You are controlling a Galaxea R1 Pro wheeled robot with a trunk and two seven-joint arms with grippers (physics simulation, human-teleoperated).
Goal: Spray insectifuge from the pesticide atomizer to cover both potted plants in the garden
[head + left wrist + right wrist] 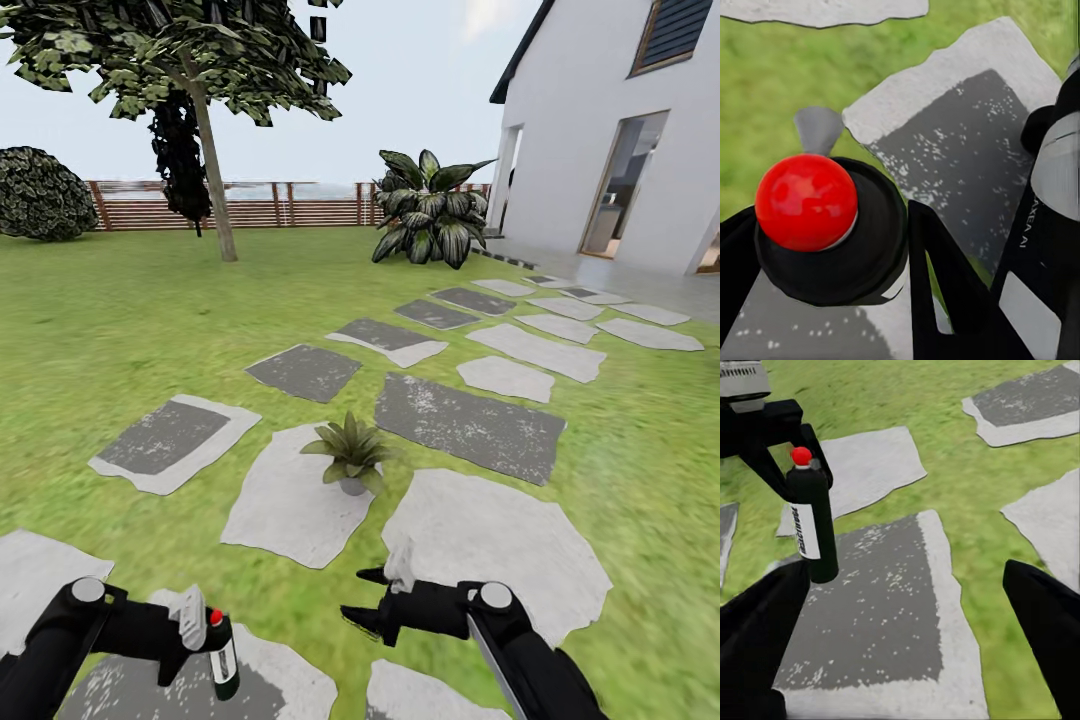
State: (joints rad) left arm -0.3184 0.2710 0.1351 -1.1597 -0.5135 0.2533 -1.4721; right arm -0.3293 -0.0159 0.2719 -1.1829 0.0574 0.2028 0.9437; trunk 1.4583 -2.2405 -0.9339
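Observation:
My left gripper (203, 640) is shut on the pesticide atomizer (222, 655), a dark bottle with a red cap and a white label, held upright above a grey stepping stone (130, 690). Its red cap (806, 201) sits between the black fingers (945, 285) in the left wrist view. The right wrist view has the atomizer (811, 521) hanging from the left gripper (791, 446). My right gripper (362, 597) stands open and empty, fingers spread wide (907, 660). One potted plant (350, 455) stands on a white stone ahead, between both arms. The second potted plant is out of view.
Grey and white stepping stones (470, 420) cross the lawn toward a white house (600, 120) at the right. A broad-leaved shrub (432, 210), a tree (215, 190), a round bush (40, 195) and a brown slatted fence (280, 208) stand at the back.

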